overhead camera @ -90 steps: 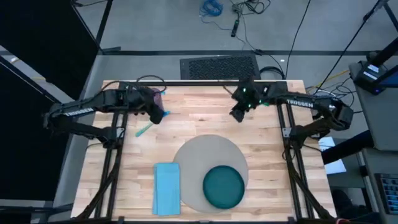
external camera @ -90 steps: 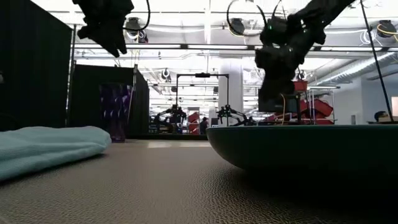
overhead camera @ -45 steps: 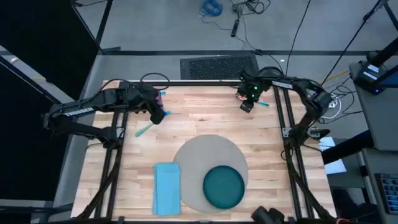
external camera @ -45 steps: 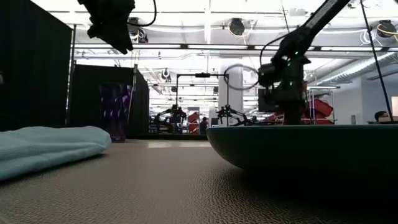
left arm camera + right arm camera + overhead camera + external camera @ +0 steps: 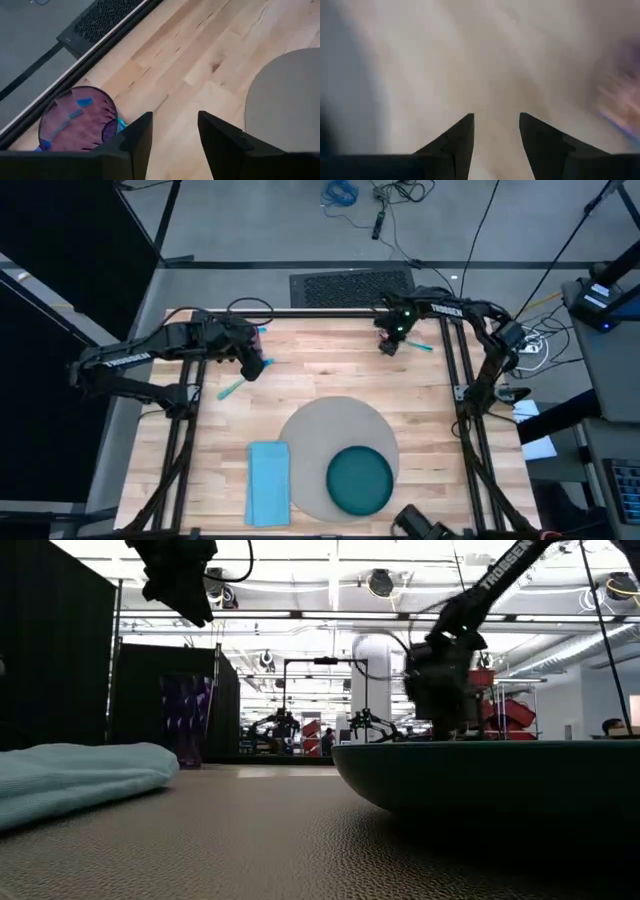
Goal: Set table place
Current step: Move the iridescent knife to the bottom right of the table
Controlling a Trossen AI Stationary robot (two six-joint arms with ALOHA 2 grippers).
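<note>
The table [image 5: 330, 380] carries the table place [image 5: 325, 430], a round grey placemat lying toward the near edge and slightly right of centre; on its near-right part sits a dark teal plate [image 5: 359, 479], and a light blue napkin [image 5: 268, 482] lies just beside the mat on its left, long axis running from far to near; the setting looks short of its cutlery and cup, so the coming move is probably a fetch from the far side. The right gripper [image 5: 389, 345] hangs over the far edge of the table, its fingers [image 5: 455, 145] apart with nothing between them, and a small teal utensil [image 5: 423, 345] lies just beside it on the side away from the centre, long axis roughly across the table; the placemat is well apart from this gripper, toward the near edge and a little to its left. The left gripper [image 5: 172, 142] hovers over the far-left part of the table, fingers apart and empty, with a purple cup [image 5: 77, 120] close by at the far edge (something blue behind it shows through) and a second teal utensil [image 5: 231, 388] lying slantwise just on its near side; the placemat lies toward the near edge and to its right. Each arm seems nearer its own utensil; the right looks nearest of all.
</note>
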